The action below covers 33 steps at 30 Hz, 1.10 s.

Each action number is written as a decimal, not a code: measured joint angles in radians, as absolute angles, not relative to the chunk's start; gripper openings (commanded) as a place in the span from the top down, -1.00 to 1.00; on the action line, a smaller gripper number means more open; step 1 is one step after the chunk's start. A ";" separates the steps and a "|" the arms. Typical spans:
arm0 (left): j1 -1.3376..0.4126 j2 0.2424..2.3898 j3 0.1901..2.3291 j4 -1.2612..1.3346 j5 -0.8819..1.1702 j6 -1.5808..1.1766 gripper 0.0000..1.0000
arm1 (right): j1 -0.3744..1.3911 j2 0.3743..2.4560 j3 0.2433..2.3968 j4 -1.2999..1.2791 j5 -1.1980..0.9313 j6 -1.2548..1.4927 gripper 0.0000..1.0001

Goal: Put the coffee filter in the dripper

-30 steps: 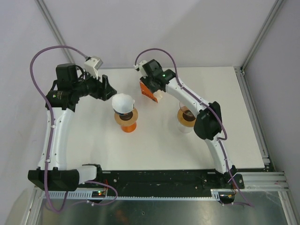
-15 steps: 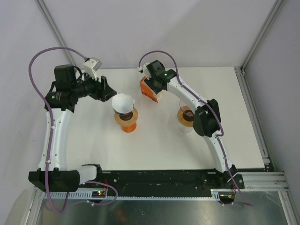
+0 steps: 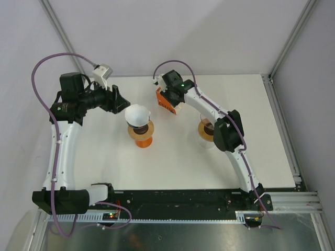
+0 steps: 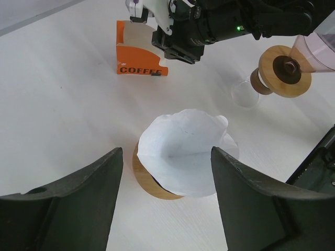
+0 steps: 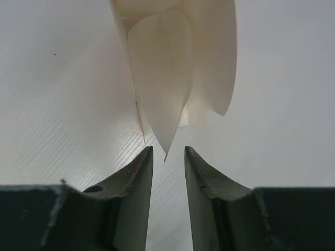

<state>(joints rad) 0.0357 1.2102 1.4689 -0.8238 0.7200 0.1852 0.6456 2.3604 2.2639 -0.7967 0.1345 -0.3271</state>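
Observation:
A white coffee filter (image 3: 137, 113) sits opened out in the dripper (image 3: 141, 134), which has a wooden collar and an orange base. My left gripper (image 3: 121, 102) hovers just left of it, open; in the left wrist view the filter (image 4: 183, 149) shows between the wide-apart fingers (image 4: 68, 204) with nothing held. My right gripper (image 3: 170, 98) is at the orange COFFEE box (image 3: 162, 106). In the right wrist view its jaws (image 5: 167, 151) stand a narrow gap apart, and the pointed tip of a cream folded filter (image 5: 162, 78) reaches just between the fingertips, touching neither.
A second dripper (image 3: 207, 132) over a glass stands at centre right, partly under the right arm's elbow. In the left wrist view it (image 4: 285, 65) lies right of the COFFEE box (image 4: 137, 56). The table's far edge runs close behind the box.
The right arm has lowered toward the box, and its jaws have narrowed a little. The left arm and the filter in the dripper have stayed put.

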 measured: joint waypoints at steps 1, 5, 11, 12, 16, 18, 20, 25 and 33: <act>0.036 1.210 1.468 -0.824 0.720 0.185 -0.46 | 0.646 2.362 2.264 -0.794 0.132 -0.328 0.40; 0.038 1.210 1.468 -0.824 0.723 0.185 -0.46 | 0.645 2.365 2.264 -0.787 0.111 -0.331 0.53; 0.040 1.209 1.468 -0.824 0.735 0.185 -0.47 | 0.644 2.366 2.264 -0.773 0.077 -0.334 0.63; 0.041 1.209 1.468 -0.824 0.737 0.185 -0.47 | 0.644 2.366 2.264 -0.770 0.073 -0.334 0.65; 0.042 1.209 1.468 -0.824 0.741 0.185 -0.47 | 0.644 2.368 2.264 -0.764 0.070 -0.338 0.94; 0.043 1.209 1.468 -0.824 0.741 0.185 -0.47 | 0.644 2.371 2.264 -0.761 0.070 -0.341 0.99; 0.043 1.209 1.468 -0.824 0.741 0.185 -0.48 | 0.644 2.372 2.263 -0.757 0.071 -0.343 1.00; 0.043 1.209 1.468 -0.824 0.746 0.185 -0.48 | 0.648 2.368 2.236 -0.721 0.087 -0.352 1.00; 0.044 1.209 1.468 -0.824 0.748 0.185 -0.49 | 0.659 2.279 2.120 -0.663 0.116 -0.352 1.00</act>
<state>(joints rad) 0.0437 1.2095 1.4681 -0.8238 0.7479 0.1852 0.6594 2.2791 2.1197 -0.6628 0.1158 -0.3519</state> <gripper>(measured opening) 0.742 0.010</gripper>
